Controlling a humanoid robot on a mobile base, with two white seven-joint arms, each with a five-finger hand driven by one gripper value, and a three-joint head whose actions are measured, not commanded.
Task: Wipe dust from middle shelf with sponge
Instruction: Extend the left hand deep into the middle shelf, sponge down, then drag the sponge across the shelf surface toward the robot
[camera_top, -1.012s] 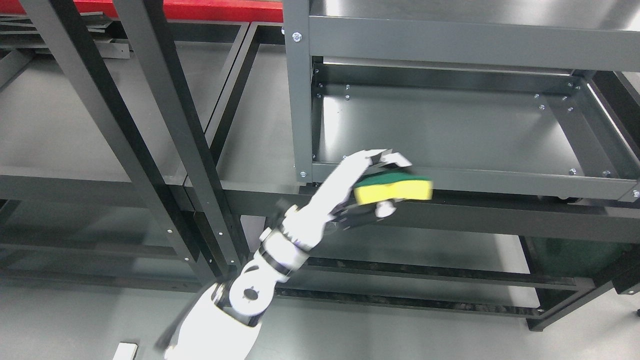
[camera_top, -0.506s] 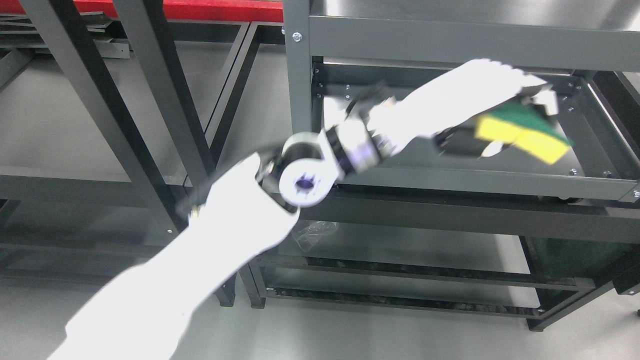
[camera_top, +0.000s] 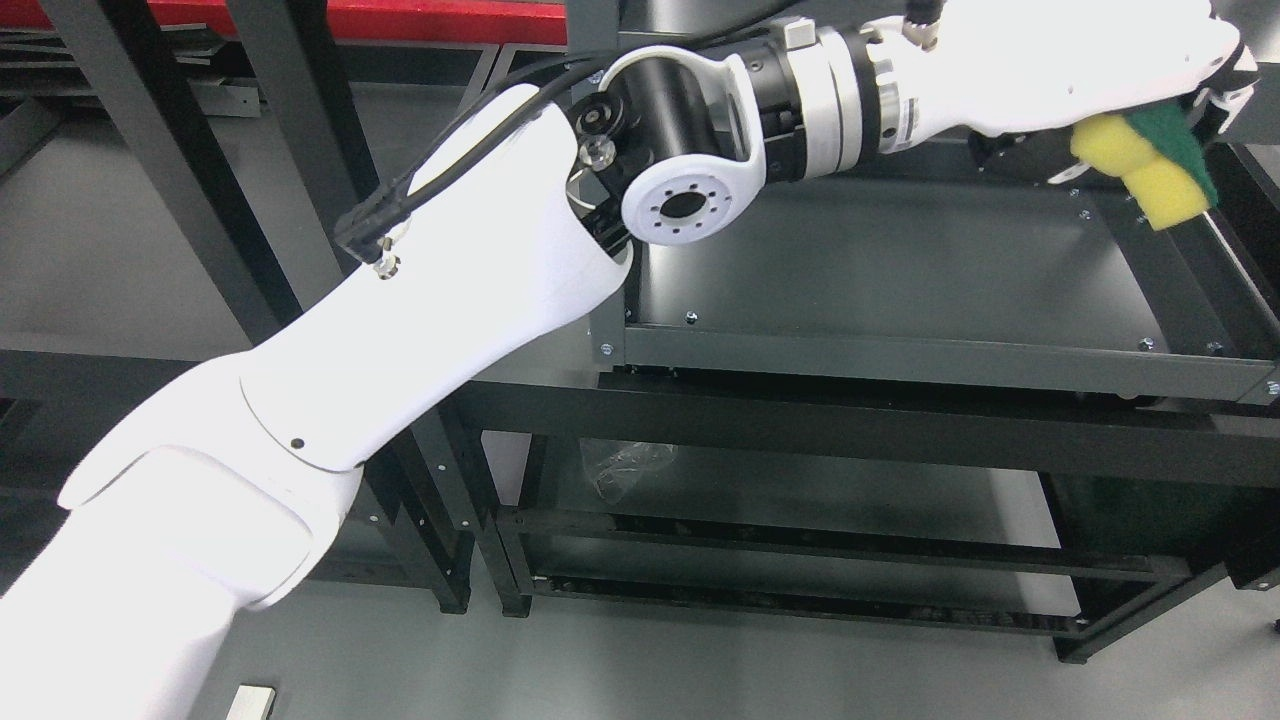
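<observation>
Left robot hand (camera_top: 1150, 70) clamps spongy yellow-green block sponge (camera_top: 1150, 170) above smooth grey metal shelf (camera_top: 900, 270)

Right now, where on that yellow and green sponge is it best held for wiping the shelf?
By its upper end, as the left hand has it: fingers wrap the top of the sponge, coming from the left. That leaves the long lower end sticking out free toward the middle shelf at its far right corner.

Yellow-green sponge (camera_top: 1150, 165), dark grey shelf (camera_top: 900, 260)
</observation>
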